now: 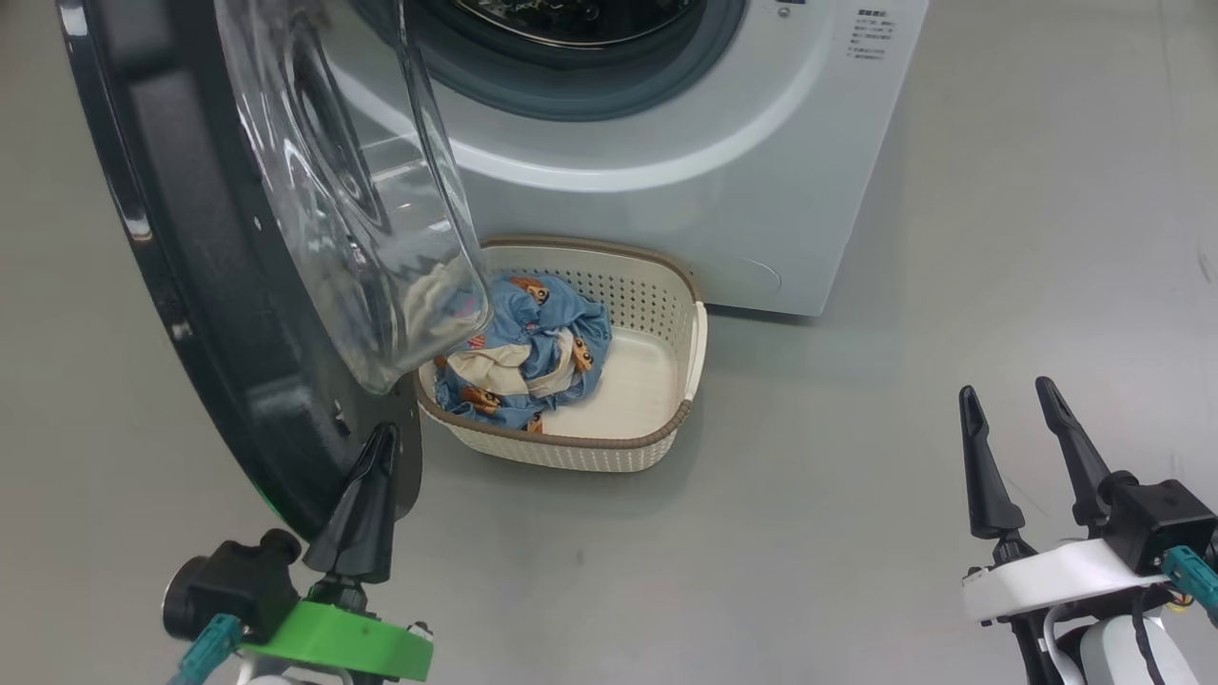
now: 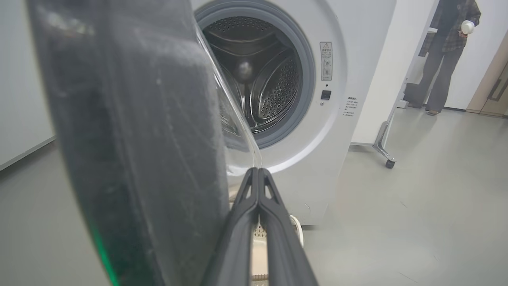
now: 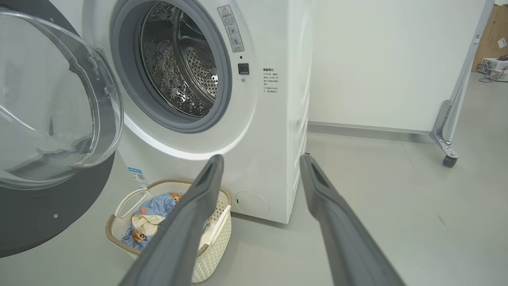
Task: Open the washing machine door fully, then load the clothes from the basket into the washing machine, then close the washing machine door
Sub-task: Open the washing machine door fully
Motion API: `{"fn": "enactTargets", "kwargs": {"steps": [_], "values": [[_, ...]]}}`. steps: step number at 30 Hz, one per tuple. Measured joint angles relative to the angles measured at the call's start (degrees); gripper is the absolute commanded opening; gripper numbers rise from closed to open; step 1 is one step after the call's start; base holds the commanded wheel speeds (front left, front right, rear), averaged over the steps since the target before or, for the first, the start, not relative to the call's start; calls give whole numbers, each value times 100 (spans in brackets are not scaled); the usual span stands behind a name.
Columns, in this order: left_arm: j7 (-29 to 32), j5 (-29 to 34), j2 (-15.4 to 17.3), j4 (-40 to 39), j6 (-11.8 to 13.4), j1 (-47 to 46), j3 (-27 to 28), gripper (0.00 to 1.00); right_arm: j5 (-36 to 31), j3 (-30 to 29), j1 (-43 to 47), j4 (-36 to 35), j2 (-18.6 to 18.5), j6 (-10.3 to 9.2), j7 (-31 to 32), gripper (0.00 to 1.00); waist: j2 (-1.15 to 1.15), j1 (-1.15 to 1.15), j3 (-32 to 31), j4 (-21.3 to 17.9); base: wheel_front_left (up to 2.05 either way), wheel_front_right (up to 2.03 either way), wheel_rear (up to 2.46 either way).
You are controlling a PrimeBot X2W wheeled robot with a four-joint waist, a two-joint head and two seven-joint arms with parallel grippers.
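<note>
The white washing machine [image 1: 685, 181] stands at the top, its steel drum [image 3: 178, 59] exposed. The washing machine door [image 1: 190, 285], black-rimmed with a clear glass bowl, hangs swung out to the left. In front of the machine the cream basket [image 1: 666, 314] sits on the floor, partly behind the glass. The clothes [image 1: 533, 352], blue printed fabric with cream cloth, lie in its left half. My left gripper [image 1: 385, 433] is shut and empty, its tip close against the door's lower inner edge [image 2: 158, 178]. My right gripper [image 1: 1007, 387] is open and empty, well right of the basket [image 3: 119, 240].
A white partition on castor wheels [image 3: 446, 159] stands to the right of the washing machine. A person [image 2: 448, 51] stands beyond it by a doorway. Bare grey floor [image 1: 856, 476] stretches between the basket and my right gripper.
</note>
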Motion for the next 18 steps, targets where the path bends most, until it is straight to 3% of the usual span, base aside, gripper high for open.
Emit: {"fn": "enactTargets", "kwargs": {"steps": [10,18], "values": [[1,-202,-4,258,296,92,905,0,-10,111,21,47,8,11,0,100,0,0,-161,456,0,0,0],[1,-326,-9,577,407,151,1815,0,-15,256,19,92,51,49,0,100,0,0,-202,398,0,0,0]]}}
